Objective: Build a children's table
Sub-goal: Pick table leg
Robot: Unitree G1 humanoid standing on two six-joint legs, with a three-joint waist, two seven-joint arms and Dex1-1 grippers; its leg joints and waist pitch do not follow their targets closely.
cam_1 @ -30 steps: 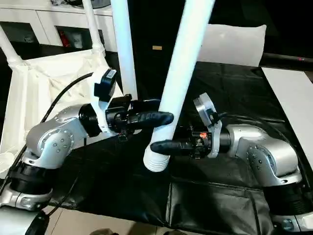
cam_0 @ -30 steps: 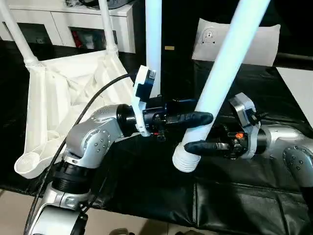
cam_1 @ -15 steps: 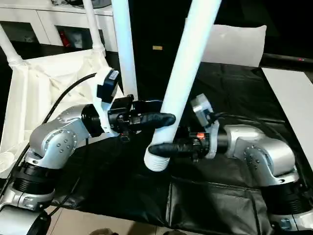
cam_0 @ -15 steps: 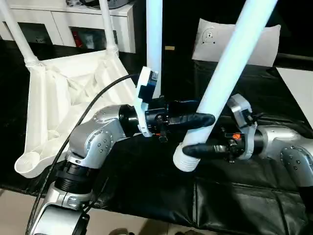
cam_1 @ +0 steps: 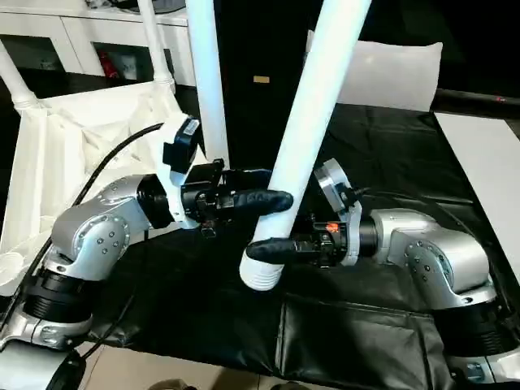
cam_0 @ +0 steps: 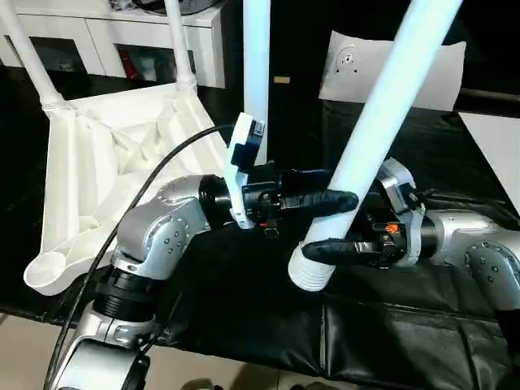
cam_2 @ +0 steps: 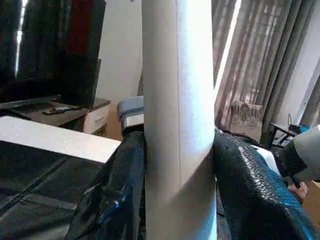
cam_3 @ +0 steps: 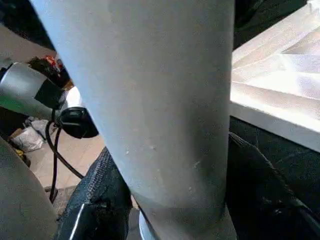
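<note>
A long white leg (cam_0: pixel 382 122) leans up toward one o'clock over the black mat (cam_0: pixel 244 309). The left gripper (cam_0: pixel 329 199) and right gripper (cam_0: pixel 325 250) both squeeze it. The tabletop (cam_0: pixel 106 162) lies upside down at nine o'clock. No words can be read.

So the tabletop (cam_0: pixel 106 175) sits upside down on the table's cover sheet (cam_0: pixel 244 309), and everything else goes off that. Two legs (cam_0: pixel 180 45) stand in its far corner sockets, and a third leg (cam_0: pixel 256 69) stands at its right edge. Right of the tabletop, a loose leg (cam_0: pixel 370 142) leans tilted above the sheet, lower end toward the robot. The left gripper (cam_0: pixel 325 201) sits on that leg just right of the tabletop, with the right gripper (cam_0: pixel 325 250) a bit lower and nearer the leg's end. Behind the tabletop is a cabinet (cam_0: pixel 114 36), and far off to the right behind it lies a flat bag (cam_0: pixel 353 65).
</note>
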